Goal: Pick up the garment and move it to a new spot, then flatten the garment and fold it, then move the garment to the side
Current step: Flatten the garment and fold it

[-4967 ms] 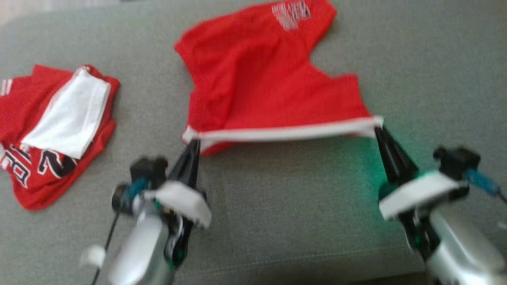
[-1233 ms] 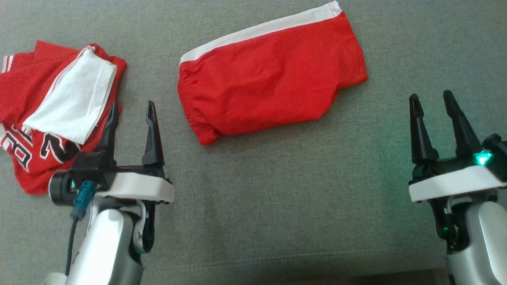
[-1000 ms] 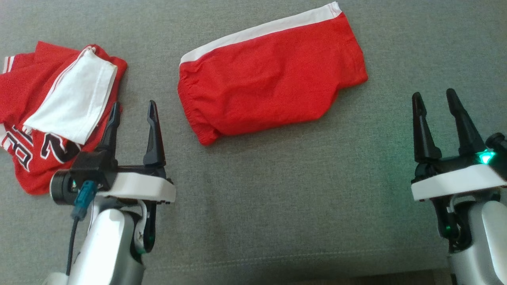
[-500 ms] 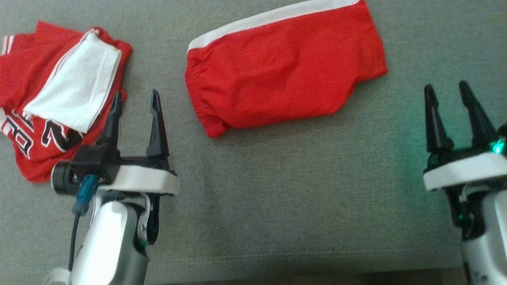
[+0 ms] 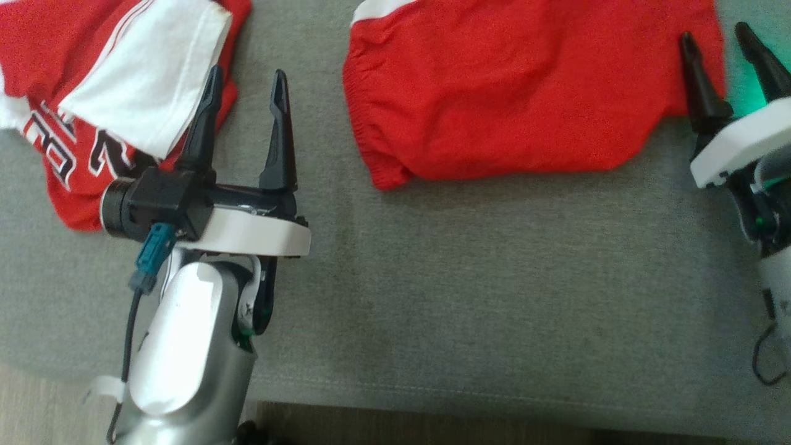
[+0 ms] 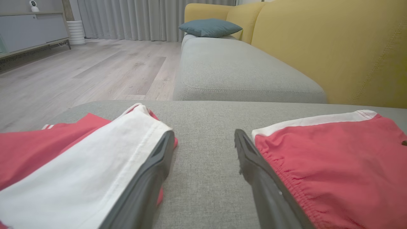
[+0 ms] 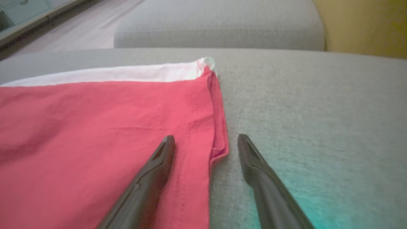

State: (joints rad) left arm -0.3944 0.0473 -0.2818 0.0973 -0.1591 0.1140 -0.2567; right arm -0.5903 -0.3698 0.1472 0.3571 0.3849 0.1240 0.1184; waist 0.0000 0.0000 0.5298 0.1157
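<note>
The folded red garment (image 5: pixel 525 93) with a white band lies flat on the grey cushion (image 5: pixel 463 278), at the top centre of the head view. My right gripper (image 5: pixel 714 31) is open, its fingers straddling the garment's right edge (image 7: pixel 219 127) with one finger over the red cloth and one over bare cushion. My left gripper (image 5: pixel 246 77) is open above bare cushion, between the garment's elastic left end (image 6: pixel 318 165) and the other clothes. Neither holds anything.
A crumpled pile of a red jersey (image 5: pixel 68 161) and white cloth (image 5: pixel 148 80) lies at the upper left, touching my left finger's side. The cushion's front edge (image 5: pixel 432 402) runs along the bottom. A yellow sofa back (image 6: pixel 334 47) and a blue pillow (image 6: pixel 210 27) stand beyond.
The garment was stretched between both shut grippers five seconds ago; now it lies folded and released. In the last second the head view shifted down and both open grippers advanced towards the garment.
</note>
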